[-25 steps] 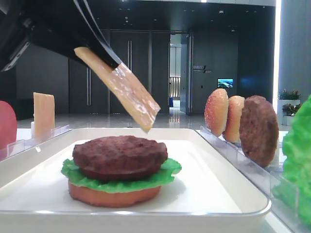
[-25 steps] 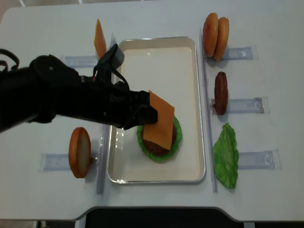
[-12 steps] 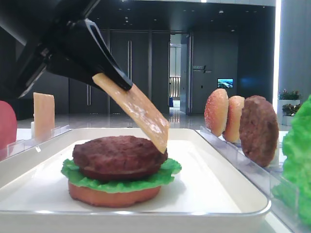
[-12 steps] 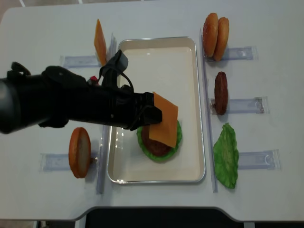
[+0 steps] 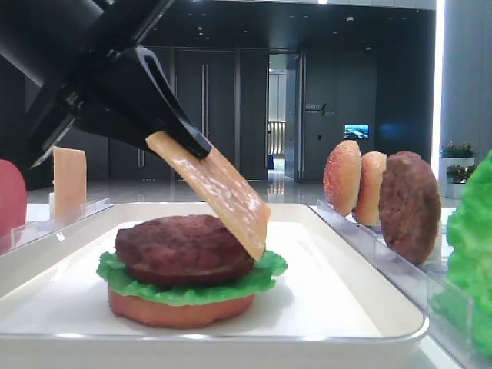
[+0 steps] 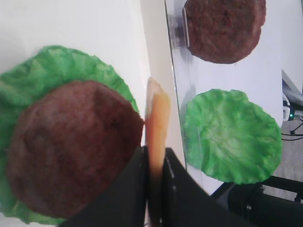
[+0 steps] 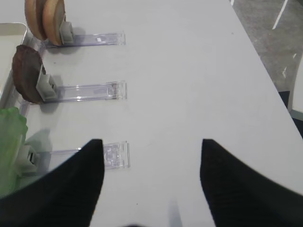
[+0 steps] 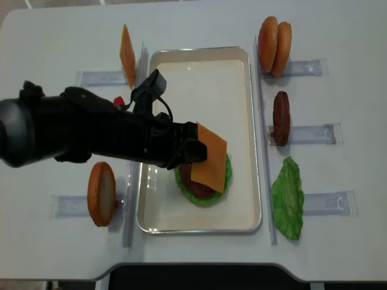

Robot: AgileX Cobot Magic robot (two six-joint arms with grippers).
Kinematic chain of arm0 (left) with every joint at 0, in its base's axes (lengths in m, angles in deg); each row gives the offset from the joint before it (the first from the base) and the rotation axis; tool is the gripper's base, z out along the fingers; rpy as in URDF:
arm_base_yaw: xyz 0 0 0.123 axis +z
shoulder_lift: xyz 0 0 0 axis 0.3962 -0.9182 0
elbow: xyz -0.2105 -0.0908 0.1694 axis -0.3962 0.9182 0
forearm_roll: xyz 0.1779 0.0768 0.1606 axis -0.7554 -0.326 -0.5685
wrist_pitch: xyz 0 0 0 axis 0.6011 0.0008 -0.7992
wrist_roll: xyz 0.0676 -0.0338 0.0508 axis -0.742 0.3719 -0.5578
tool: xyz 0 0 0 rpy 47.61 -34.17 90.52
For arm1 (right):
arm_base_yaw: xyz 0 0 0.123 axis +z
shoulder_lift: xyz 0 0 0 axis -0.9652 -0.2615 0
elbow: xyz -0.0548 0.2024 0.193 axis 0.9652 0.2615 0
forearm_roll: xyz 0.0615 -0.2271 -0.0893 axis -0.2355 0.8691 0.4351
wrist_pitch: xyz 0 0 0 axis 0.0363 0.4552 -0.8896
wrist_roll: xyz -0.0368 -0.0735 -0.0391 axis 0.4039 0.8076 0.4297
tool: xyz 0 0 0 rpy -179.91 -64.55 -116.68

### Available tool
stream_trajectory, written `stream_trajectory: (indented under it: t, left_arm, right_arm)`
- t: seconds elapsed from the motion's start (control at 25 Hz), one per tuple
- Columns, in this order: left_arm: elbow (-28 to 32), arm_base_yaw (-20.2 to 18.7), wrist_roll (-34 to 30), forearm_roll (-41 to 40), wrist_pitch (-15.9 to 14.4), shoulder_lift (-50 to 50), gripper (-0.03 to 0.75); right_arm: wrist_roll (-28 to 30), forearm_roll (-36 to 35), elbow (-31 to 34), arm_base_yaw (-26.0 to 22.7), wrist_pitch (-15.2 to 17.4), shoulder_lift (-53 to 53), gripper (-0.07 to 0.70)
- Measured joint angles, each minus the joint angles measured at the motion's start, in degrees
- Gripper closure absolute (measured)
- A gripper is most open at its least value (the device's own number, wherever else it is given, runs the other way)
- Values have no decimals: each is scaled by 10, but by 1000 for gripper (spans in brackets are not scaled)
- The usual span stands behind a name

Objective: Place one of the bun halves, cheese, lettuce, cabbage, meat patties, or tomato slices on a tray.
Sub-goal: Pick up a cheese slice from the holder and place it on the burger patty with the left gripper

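Observation:
My left gripper (image 8: 193,148) is shut on one edge of the cheese (image 8: 208,158), a thin pale orange square. The slice hangs tilted over the burger stack on the white tray (image 8: 205,78). Its lower edge reaches the right side of the meat patty (image 5: 181,246). Under the patty lie lettuce (image 5: 269,265) and a bun half (image 5: 177,311). In the left wrist view the cheese (image 6: 157,113) shows edge-on between the black fingers (image 6: 132,189), beside the patty (image 6: 66,146). My right gripper (image 7: 150,142) stands open over bare table, holding nothing.
Clear racks flank the tray. On the left are a spare cheese slice (image 8: 127,48) and a bun half (image 8: 101,193); a red tomato slice (image 5: 9,196) shows at the edge. On the right stand two bun halves (image 8: 275,45), a patty (image 8: 281,118) and lettuce (image 8: 287,198).
The left gripper has come down and slightly to the right with the cheese. The slice's lower edge has dropped from above the patty to its right side.

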Motion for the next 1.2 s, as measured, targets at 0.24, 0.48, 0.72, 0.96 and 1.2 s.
stream_trajectory:
  t: [0.24,0.48,0.72,0.96,1.2]
  left_arm:
    - [0,0,0,-7,1,0,680]
    - [0,0,0,-21,6,0,680]
    - [0,0,1,-23,11,0,680]
    - [0,0,11,-32,19,0,680]
    - [0,0,13,-33,20,0,627]
  right_arm:
    - [0,0,0,0,0,0,208]
    - [0,0,0,0,0,0,208]
    - [0,0,0,0,0,0,208]
    - [0,0,0,0,0,0,208]
    - [0,0,0,0,0,0,208]
